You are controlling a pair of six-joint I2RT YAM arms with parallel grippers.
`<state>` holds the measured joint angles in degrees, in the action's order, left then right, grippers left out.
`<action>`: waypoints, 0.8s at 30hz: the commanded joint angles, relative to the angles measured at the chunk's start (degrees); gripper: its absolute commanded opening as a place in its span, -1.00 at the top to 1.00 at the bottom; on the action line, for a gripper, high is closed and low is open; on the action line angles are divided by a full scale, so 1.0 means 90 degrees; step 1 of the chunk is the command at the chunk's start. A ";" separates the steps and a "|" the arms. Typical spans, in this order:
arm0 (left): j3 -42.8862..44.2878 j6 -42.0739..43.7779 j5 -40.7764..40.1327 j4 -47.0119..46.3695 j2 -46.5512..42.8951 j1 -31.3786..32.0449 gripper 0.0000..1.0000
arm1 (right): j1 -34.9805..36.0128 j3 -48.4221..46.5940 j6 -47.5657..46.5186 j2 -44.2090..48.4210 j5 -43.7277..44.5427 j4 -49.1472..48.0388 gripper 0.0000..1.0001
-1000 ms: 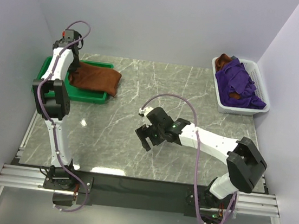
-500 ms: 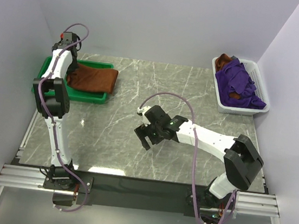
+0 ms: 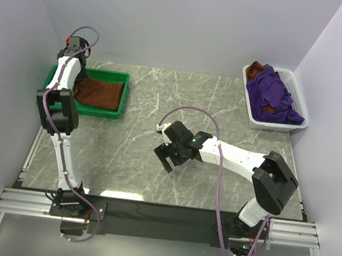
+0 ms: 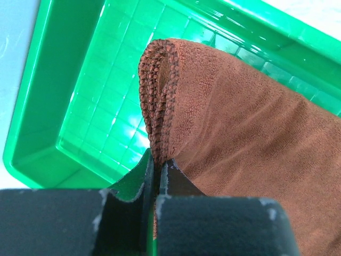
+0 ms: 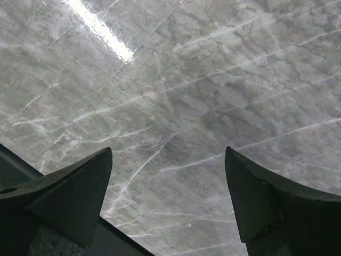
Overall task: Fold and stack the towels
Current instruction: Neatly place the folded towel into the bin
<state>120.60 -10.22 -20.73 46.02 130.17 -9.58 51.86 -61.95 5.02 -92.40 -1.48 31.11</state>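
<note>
Rust-brown towel (image 4: 240,122) lies in the green tray (image 4: 80,106), its folded edge clamped tight between the left gripper (image 4: 156,166) jaws. Right gripper (image 5: 168,154) hangs spread wide, holding nothing, over the marble table (image 5: 213,80). Purple towels (image 3: 274,94) sit heaped in the white basket (image 3: 300,100).

We see rust-brown towel (image 3: 103,91), plush looped texture. Tray (image 3: 104,113) bright green, grid pattern on its floor. Table (image 3: 162,96) grey marble, we pick out white veins. Basket (image 3: 274,125) white, slatted. Purple towels (image 3: 269,93) deep violet; second brown towel (image 3: 257,68) same rust. Cables (image 3: 204,113) purple.
</note>
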 commanded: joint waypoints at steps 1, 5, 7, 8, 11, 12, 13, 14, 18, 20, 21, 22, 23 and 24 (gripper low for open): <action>0.0106 -0.0105 -0.0118 -0.0201 0.0107 -0.0068 0.98 | -0.0029 -0.0323 -0.0069 -0.0065 0.0086 0.0058 -0.84; 0.0106 -0.0163 -0.0323 -0.0240 0.0117 -0.0107 0.98 | -0.0020 -0.0323 -0.0079 -0.0056 0.0105 0.0068 -0.84; 0.0155 -0.0183 -0.0391 -0.0231 0.0117 -0.0156 0.99 | -0.0020 -0.0333 -0.0079 -0.0046 0.0105 0.0068 -0.83; 0.0165 -0.0193 -0.0431 -0.0221 0.0107 -0.0165 0.99 | -0.0029 -0.0333 -0.0089 -0.0046 0.0096 0.0078 -0.83; 0.0194 -0.0212 -0.0441 -0.0191 0.0107 -0.0234 0.99 | -0.0020 -0.0333 -0.0079 -0.0046 0.0105 0.0068 -0.83; 0.0175 -0.0212 -0.0489 -0.0220 0.0088 -0.0244 0.99 | -0.0020 -0.0333 -0.0079 -0.0046 0.0105 0.0068 -0.83; 0.0175 -0.0212 -0.0489 -0.0221 0.0097 -0.0234 0.99 | -0.0029 -0.0343 -0.0079 -0.0055 0.0105 0.0068 -0.83; 0.0165 -0.0203 -0.0499 -0.0230 0.0126 -0.0253 0.99 | -0.0029 -0.0343 -0.0079 -0.0056 0.0105 0.0078 -0.83; 0.0165 -0.0242 -0.0529 -0.0250 0.0195 -0.0244 0.96 | -0.0029 -0.0353 -0.0079 -0.0065 0.0096 0.0078 -0.83; 0.0107 -0.0290 -0.0567 -0.0308 0.0214 -0.0253 0.73 | -0.0020 -0.0353 -0.0079 -0.0065 0.0095 0.0068 -0.83; 0.0097 -0.0310 -0.0587 -0.0318 0.0224 -0.0273 0.66 | -0.0020 -0.0362 -0.0069 -0.0065 0.0096 0.0078 -0.83; 0.0077 -0.0349 -0.0635 -0.0309 0.0234 -0.0292 0.56 | -0.0020 -0.0362 -0.0079 -0.0065 0.0086 0.0068 -0.83; 0.0087 -0.0436 -0.0665 -0.0309 0.0234 -0.0322 0.25 | -0.0020 -0.0353 -0.0079 -0.0065 0.0086 0.0068 -0.83; 0.0096 -0.0476 -0.0723 -0.0289 0.0234 -0.0351 0.08 | -0.0029 -0.0343 -0.0069 -0.0046 0.0086 0.0068 -0.83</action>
<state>120.57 -12.62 -24.84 44.80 132.40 -11.94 51.86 -62.70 4.97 -92.84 -1.26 31.62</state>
